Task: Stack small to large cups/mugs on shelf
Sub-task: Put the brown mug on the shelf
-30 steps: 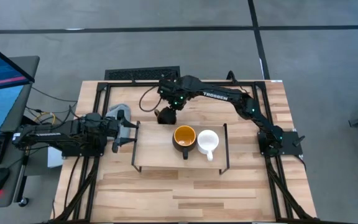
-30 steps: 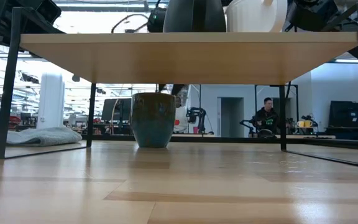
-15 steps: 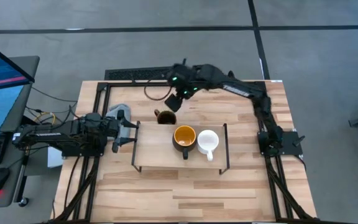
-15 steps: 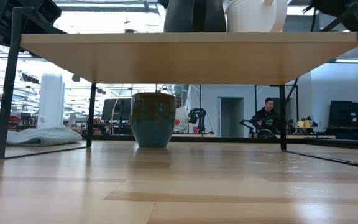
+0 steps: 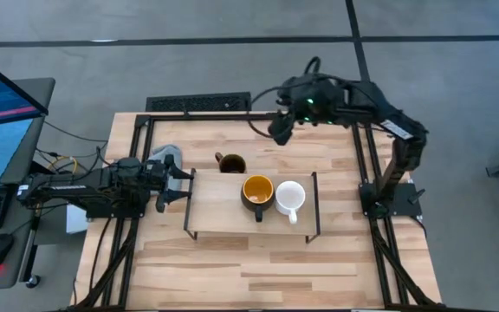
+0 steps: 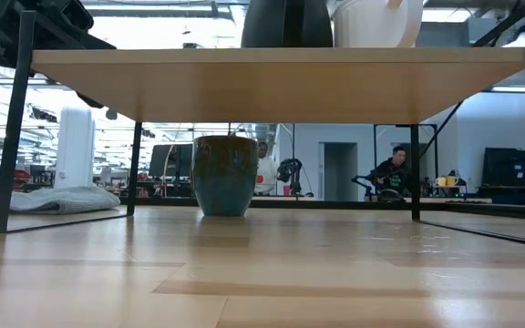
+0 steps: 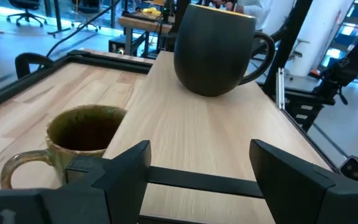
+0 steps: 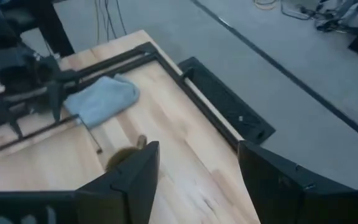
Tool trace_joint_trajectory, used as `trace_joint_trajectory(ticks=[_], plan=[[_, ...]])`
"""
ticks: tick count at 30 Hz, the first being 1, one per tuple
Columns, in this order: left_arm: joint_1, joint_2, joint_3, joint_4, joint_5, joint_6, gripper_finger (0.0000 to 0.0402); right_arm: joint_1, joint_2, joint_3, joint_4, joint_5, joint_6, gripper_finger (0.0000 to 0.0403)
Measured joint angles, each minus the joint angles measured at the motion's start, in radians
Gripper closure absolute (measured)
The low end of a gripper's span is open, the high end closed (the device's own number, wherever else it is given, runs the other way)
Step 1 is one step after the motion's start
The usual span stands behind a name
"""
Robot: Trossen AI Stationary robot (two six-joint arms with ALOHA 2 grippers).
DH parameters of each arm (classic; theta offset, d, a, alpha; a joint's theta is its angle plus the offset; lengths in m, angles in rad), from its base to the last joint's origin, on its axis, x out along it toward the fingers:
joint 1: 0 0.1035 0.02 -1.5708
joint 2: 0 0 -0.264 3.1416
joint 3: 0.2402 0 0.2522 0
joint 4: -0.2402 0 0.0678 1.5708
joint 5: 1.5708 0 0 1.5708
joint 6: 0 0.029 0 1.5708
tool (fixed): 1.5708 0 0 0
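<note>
The light-wood shelf point(image 5: 223, 217) stands mid-table on black wire legs. On its right half the dark mug with yellow-orange inside point(image 5: 257, 191) stands next to the small white mug point(image 5: 289, 197), both upright. The olive-brown mug point(image 5: 230, 163) stands upright on the tabletop just beyond the shelf's far edge; it also shows in the low view point(image 6: 224, 173) and the left wrist view point(image 7: 82, 134). My left gripper point(image 5: 176, 178) is open and empty at the shelf's left end. My right gripper point(image 5: 280, 128) is open and empty, raised over the table's far side, to the right of the olive-brown mug.
A blue-grey cloth point(image 5: 165, 154) lies at the table's far left, beside my left gripper. A black grille-like mat point(image 5: 199, 104) lies past the far edge. The shelf's left half point(image 7: 216, 143) is bare. People show in the room behind point(image 6: 392, 169).
My right gripper has drawn away from the olive-brown mug, rising and going toward the table's far right. The mug has stayed upright on the tabletop where it was.
</note>
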Motion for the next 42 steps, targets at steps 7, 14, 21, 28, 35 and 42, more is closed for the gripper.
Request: trace_joint_trajectory(ticks=[7,14,21,28,35,42], plan=[[0.0,0.0,0.0,0.016,0.031,-0.066,0.0139,0.08,-0.049,-0.044,-0.108,0.074,0.028,0.0163],[0.0,0.0,0.0,0.035,0.034,-0.074,0.0139,0.12,-0.147,-0.203,-0.122,0.166,0.053,0.0163],[0.0,0.0,0.0,0.034,0.03,-0.074,0.0138,0.158,-0.37,-0.523,0.085,0.189,-0.018,0.0163],[0.0,0.0,0.001,0.032,0.029,-0.032,0.0138,0.177,-0.653,-0.957,0.401,0.148,-0.076,0.0163],[0.0,-0.001,0.001,0.07,0.026,-0.003,0.0138,0.177,-0.908,-1.363,0.733,0.077,-0.128,0.0163],[0.0,-0.001,0.035,0.077,0.025,0.032,0.0138,0.177,-1.099,-1.66,0.996,-0.007,-0.173,0.0163]])
